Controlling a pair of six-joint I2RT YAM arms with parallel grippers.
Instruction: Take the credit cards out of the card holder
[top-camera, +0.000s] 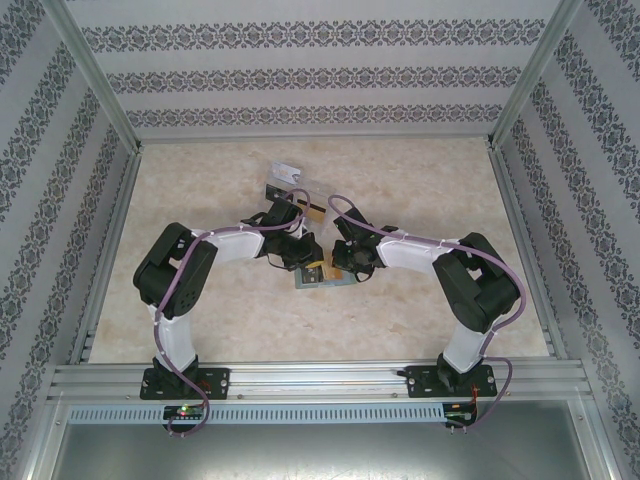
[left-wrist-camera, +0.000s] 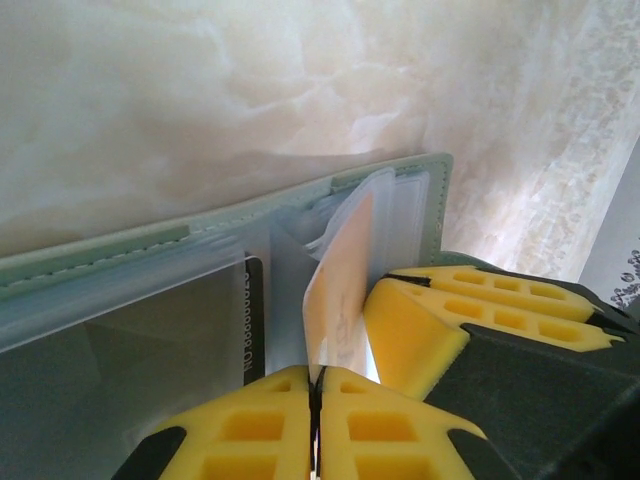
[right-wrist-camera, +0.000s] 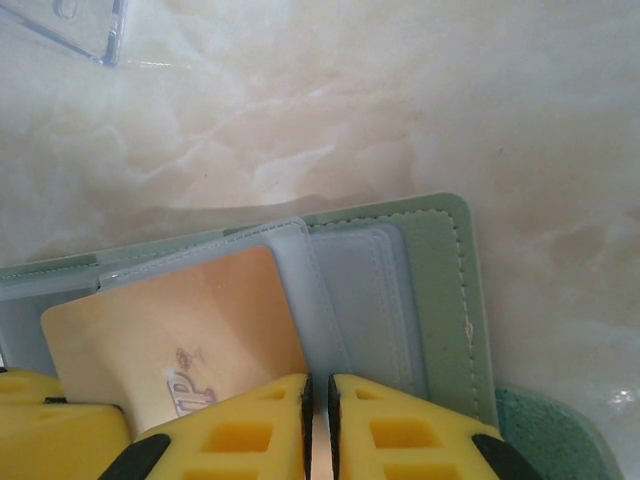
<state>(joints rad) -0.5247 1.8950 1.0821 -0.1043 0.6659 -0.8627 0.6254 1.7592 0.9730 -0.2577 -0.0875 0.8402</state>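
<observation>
Extraction stands midway: the left gripper (left-wrist-camera: 315, 400) has its jaws shut on a gold-orange card (left-wrist-camera: 345, 270) half out of the card holder (right-wrist-camera: 440, 290) open on the counter (right-wrist-camera: 400, 100), the right gripper (right-wrist-camera: 318, 400) pinches the holder's sleeve with jaws nearly closed, and a dark card (left-wrist-camera: 253, 320) inside it awaits.

top external looks down from high at 6 o'clock, facing 12. both wrist cameras sit close above the card holder (right-wrist-camera: 440, 290), which all views share.

Open pale-green card holder (right-wrist-camera: 440, 300), gold-orange card (right-wrist-camera: 170, 330) partly out.
</observation>
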